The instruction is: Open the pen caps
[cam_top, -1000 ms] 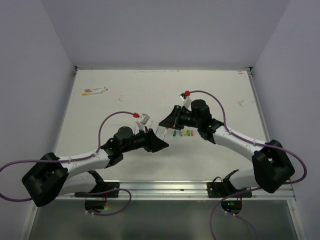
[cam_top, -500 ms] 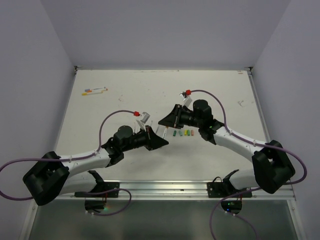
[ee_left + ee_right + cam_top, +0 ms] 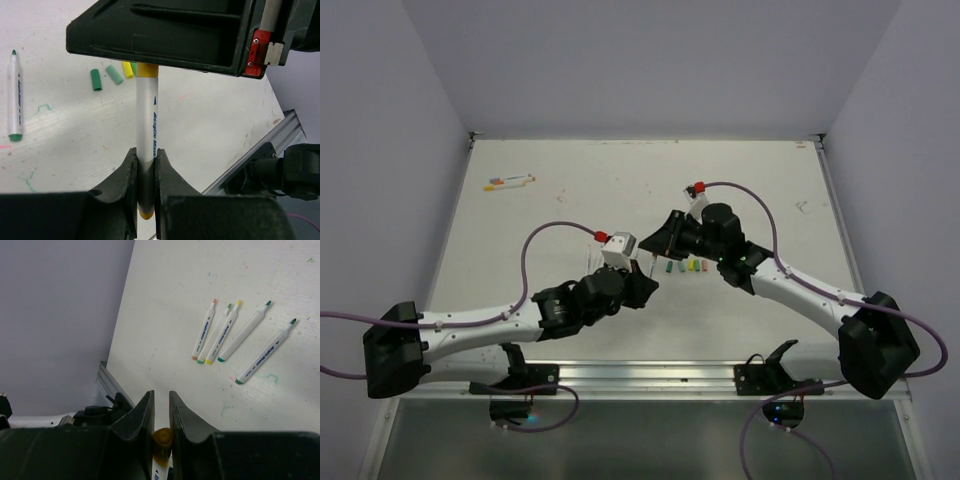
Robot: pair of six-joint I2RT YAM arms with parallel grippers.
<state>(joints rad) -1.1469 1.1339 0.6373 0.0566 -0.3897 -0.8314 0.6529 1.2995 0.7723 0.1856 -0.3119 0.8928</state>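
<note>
One white pen [image 3: 147, 125] with a yellow cap [image 3: 147, 70] is held between both grippers above the table. My left gripper [image 3: 146, 156] is shut on the pen's white barrel near its yellow tail end. My right gripper [image 3: 161, 399] is shut on the yellow cap [image 3: 163, 439] at the other end. In the top view the left gripper [image 3: 645, 284] and right gripper [image 3: 656, 246] meet at the table's middle. Several uncapped pens [image 3: 226, 334] lie side by side on the table. Loose pen caps [image 3: 686, 267], green [image 3: 95, 79] and yellow [image 3: 128, 69], lie in a row beside them.
A few more pens [image 3: 510, 182] lie at the far left of the white table [image 3: 760, 180]. Another uncapped green-tipped pen [image 3: 15, 95] lies apart to the left. The metal rail [image 3: 650, 375] runs along the near edge. Grey walls enclose the table.
My left arm has swung in and turned its wrist, and its gripper has shut on the pen's barrel. The right gripper has kept its hold on the cap and barely moved.
</note>
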